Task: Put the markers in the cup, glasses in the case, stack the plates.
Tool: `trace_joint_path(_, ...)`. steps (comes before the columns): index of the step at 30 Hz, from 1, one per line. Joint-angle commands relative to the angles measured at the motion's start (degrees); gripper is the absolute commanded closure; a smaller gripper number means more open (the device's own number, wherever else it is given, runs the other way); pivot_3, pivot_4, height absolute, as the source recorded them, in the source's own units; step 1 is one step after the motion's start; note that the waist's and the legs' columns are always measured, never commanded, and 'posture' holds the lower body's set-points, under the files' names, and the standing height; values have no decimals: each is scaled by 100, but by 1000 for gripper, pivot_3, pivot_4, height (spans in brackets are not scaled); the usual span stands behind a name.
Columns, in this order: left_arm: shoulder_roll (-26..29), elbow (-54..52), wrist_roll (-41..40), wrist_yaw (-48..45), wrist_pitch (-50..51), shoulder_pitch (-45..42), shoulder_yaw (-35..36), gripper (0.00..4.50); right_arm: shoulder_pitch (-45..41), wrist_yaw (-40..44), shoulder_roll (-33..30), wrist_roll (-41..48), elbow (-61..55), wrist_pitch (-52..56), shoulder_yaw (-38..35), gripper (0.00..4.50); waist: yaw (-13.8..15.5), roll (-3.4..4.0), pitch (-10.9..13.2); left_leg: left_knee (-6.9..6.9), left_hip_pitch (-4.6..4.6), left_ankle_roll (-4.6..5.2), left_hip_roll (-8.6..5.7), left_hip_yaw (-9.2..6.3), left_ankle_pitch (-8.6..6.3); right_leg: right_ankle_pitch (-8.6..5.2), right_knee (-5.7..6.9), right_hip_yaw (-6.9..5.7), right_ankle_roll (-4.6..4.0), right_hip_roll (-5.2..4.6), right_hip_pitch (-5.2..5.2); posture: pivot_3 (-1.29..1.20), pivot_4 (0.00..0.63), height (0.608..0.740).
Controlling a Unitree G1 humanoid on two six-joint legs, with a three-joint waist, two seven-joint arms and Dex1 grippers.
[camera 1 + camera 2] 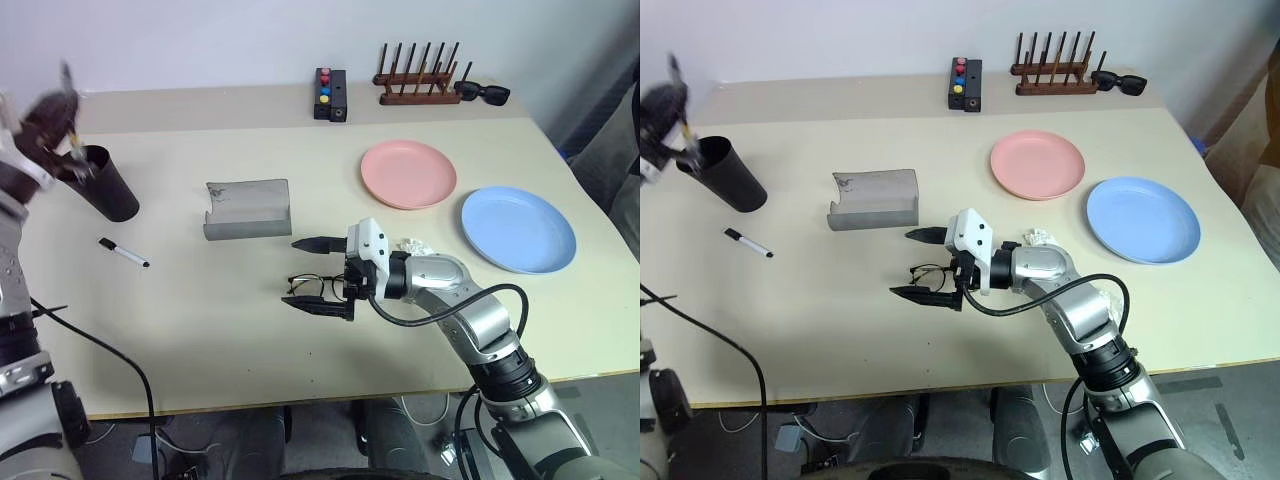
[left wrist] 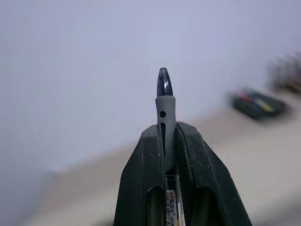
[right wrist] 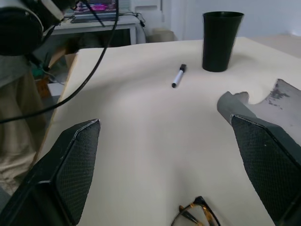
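Straddling the glasses (image 1: pixel 312 287), the right gripper (image 1: pixel 318 273) stands wide; the empty case (image 1: pixel 247 209) lies just beyond. Farther off, the left gripper (image 2: pixel 171 141) pinches a grey marker (image 2: pixel 165 113) above the cup (image 1: pixel 105 184). White marker (image 1: pixel 124 253) and unstacked plates (image 1: pixel 408 173) remain.

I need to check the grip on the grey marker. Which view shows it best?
The left wrist view: the grey marker stands clamped between the left hand's fingers, tip up. The eye views show that hand blurred above the cup.
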Motion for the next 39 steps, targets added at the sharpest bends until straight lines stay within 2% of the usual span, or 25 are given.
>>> trace_joint_path(1, 66, 844, 852, 1101, -1037, -479, -68, 4468, -146, -83, 209, -31, 15, -214, -33, 0, 1, 0, 0, 0, 1, 0, 0, 0, 0, 0, 2, 0, 0, 1, 0, 0, 150, 739)
trace_joint_path(7, -19, 2486, 1364, 2047, -2275, -1242, -326, 4468, -133, -212, 440, -37, 43, -280, -87, 0, 39, -2, -1, 6, -3, -1, -2, 0, 0, 3, -1, 0, 5, 0, 1, 0, 150, 739)
trace_joint_path(13, -203, 3832, 1270, 2126, -3312, -1802, -431, 4468, -144, -387, 624, -28, 55, -346, -161, 0, 33, -5, -3, 7, -4, -3, -3, -1, 2, 5, 0, -1, 8, 0, 3, 0, 150, 739)
trace_joint_path(18, -320, 4717, 1239, 2117, -3693, -1982, -494, 4468, -107, -469, 649, -1, 12, -333, -163, 0, 2, -5, -3, 4, -2, -3, -3, -1, 1, 5, 0, -1, 8, 1, 2, 0, 150, 739)
trace_joint_path(26, -512, 5101, 1090, 2103, -3981, -1882, -488, 4468, -65, -533, 629, 62, -63, -285, -175, 0, 17, -6, -3, 6, -3, -3, -3, 0, 1, 6, 1, -1, 10, 0, 2, 0, 150, 739)
trace_joint_path(39, -647, 5157, 992, 2141, -3960, -1759, -503, 4468, -81, -540, 628, 104, -75, -239, -163, 0, 15, -6, -3, 5, -3, -3, -3, -1, 2, 6, 1, -1, 10, 0, 3, 0, 150, 739)
